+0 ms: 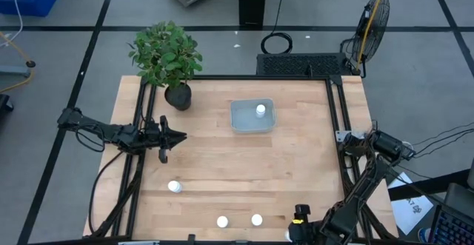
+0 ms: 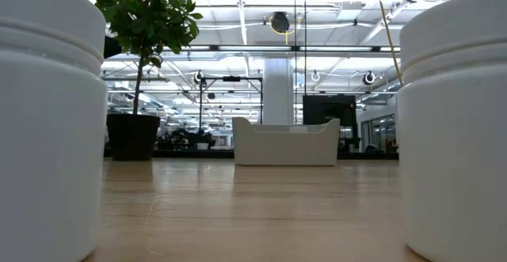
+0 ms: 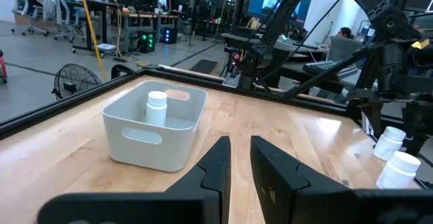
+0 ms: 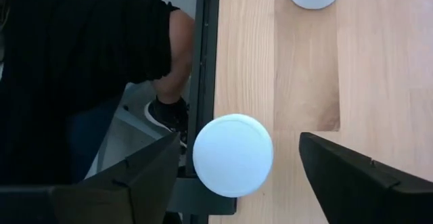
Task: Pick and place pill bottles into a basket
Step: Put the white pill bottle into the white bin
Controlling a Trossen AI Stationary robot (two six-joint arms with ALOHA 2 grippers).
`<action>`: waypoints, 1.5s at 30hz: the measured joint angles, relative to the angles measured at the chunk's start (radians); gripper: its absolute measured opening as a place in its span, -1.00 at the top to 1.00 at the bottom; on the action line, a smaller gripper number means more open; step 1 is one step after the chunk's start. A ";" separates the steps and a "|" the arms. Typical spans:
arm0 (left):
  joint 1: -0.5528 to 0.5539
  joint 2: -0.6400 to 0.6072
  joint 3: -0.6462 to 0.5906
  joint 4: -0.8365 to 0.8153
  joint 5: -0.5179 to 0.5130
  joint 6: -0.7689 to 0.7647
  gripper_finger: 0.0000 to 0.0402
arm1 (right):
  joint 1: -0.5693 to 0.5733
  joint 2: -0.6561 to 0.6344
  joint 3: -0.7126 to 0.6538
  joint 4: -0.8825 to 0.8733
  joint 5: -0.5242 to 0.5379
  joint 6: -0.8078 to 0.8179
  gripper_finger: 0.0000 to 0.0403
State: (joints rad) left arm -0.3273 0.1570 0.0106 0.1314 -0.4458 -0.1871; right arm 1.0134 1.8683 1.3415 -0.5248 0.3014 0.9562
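Wooden tabletop (image 1: 222,171), open workshop behind it. So one pill bottle (image 1: 261,110) already stands in the basket (image 1: 252,126), toward the far side of the table. Three more sit out on the wood near the front edge: one at (image 1: 174,186), one at (image 1: 222,221), one at (image 1: 256,220). The fifth (image 4: 233,155) is right at the front lip of the table, and the right gripper (image 4: 233,176) hangs over it, looking straight down on its cap, fingers spread wide either side and holding nothing. Looks like the pick step for that bottle; next it needs to drop down and close without nudging it off the edge, though height above the cap is hard to judge. Left gripper (image 1: 164,135) waits left of the basket, jaws nearly closed, empty.
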 joint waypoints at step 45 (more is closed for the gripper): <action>0.000 0.000 0.000 0.000 0.000 0.000 0.70 | -0.326 -0.272 -0.002 -0.179 0.222 -0.399 0.23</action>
State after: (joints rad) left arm -0.3275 0.1570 0.0106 0.1314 -0.4458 -0.1871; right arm 0.6877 1.5960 1.3399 -0.7040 0.5230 0.5576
